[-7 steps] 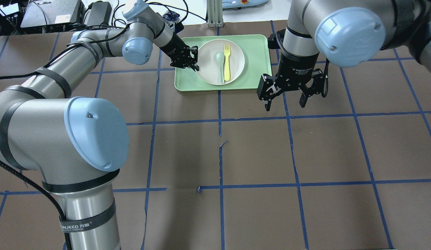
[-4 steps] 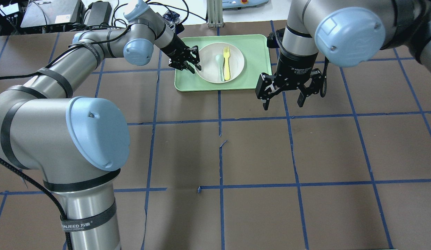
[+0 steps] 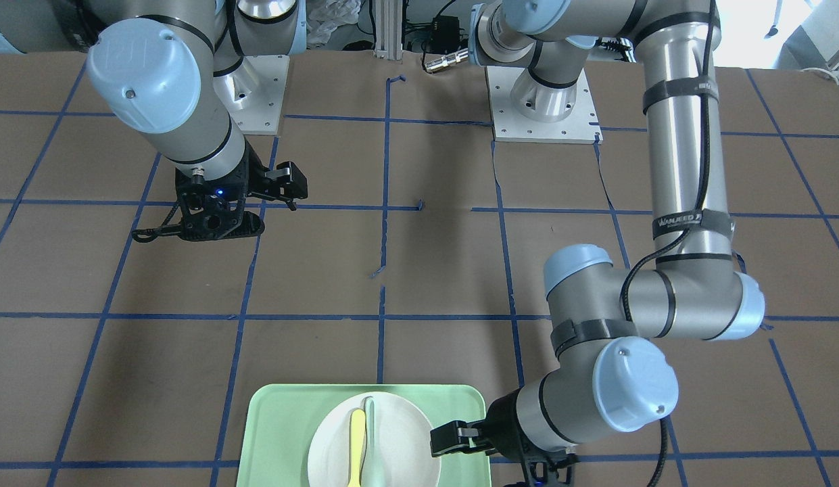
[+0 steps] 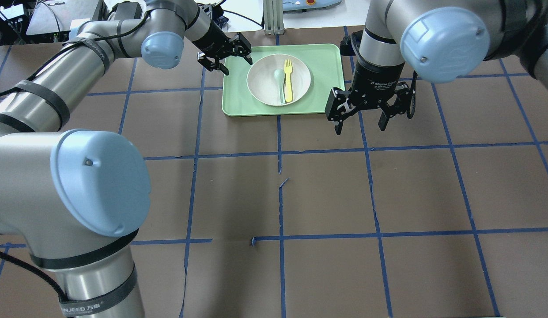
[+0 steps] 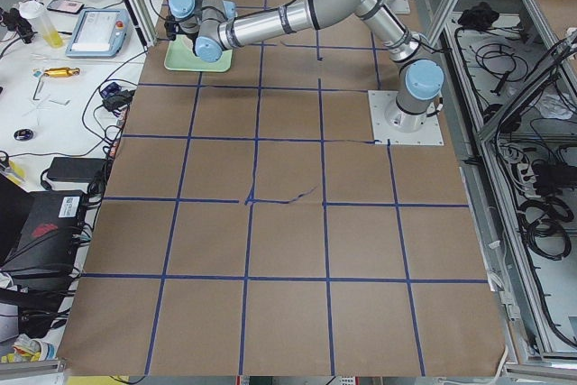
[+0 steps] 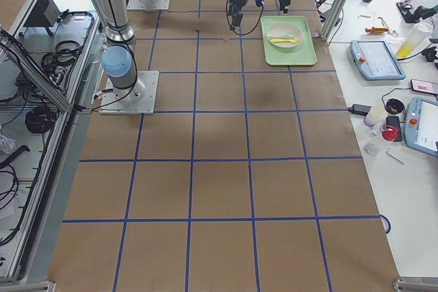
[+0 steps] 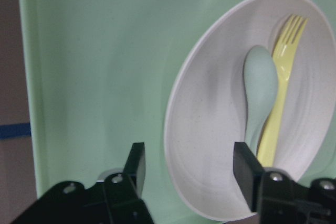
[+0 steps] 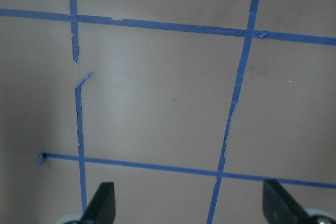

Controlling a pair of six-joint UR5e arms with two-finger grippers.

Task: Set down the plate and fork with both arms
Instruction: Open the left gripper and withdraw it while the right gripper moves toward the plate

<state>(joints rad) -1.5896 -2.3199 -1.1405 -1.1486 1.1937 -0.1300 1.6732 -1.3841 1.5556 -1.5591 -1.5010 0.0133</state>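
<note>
The right gripper (image 4: 360, 127) is hanging with its jaws spread beside the tray's (image 4: 326, 66) near corner, barely shifted. The plate (image 4: 265, 86) is sitting on the tray, carrying the fork (image 4: 289, 81) and a spoon (image 4: 280, 84). The left gripper (image 4: 235, 63), released and empty, is pulling back from the plate's rim toward the tray's far corner.

Front view's bottom edge crops plate (image 3: 332, 452) and fork (image 3: 356, 441).
</note>
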